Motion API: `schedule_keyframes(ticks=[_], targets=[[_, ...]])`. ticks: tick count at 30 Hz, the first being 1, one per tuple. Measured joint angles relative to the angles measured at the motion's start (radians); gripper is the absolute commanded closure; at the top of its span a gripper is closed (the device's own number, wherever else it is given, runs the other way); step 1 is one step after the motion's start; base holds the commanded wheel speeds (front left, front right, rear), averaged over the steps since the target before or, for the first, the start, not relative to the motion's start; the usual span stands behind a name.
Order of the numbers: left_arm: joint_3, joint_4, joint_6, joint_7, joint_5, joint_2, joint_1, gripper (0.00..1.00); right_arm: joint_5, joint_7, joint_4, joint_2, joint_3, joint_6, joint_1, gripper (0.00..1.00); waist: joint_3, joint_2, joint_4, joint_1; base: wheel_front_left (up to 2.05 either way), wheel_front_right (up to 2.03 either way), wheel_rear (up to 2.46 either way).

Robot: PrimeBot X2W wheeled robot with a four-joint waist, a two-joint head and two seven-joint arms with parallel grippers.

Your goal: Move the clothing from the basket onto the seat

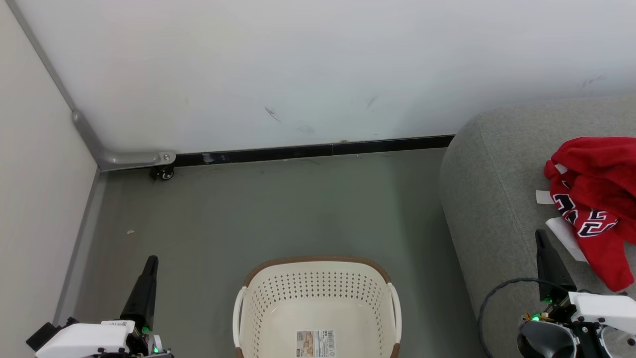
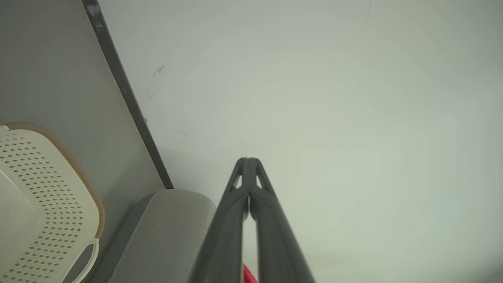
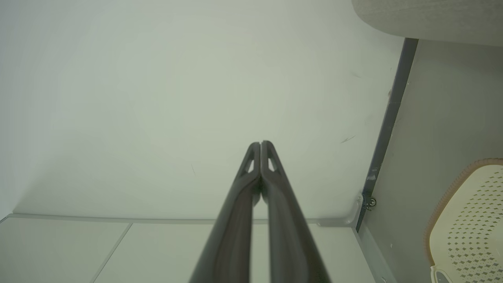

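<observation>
Clothing [image 1: 598,199] partly beyond right edge

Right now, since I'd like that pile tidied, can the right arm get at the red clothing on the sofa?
Probably yes: the right gripper, shut and empty, sits close beside the clothing on the seat, with nothing between them.

perforated smooth plastic basket [image 1: 318,293] — matt woven-cloth seat [image 1: 497,199], soft crumpled red fabric clothing [image 1: 596,199].
</observation>
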Motion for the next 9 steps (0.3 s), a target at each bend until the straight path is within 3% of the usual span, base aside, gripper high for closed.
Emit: schedule_keyframes(ticks=[9], targets=[[0.0, 0.0, 0.0, 0.0, 0.0, 0.0, 0.0, 1.0, -0.001, 0.0, 0.0, 0.001, -0.002, 0.0, 0.0, 1.0, 0.0, 0.0, 0.0, 0.0, 0.0, 0.0, 0.0]])
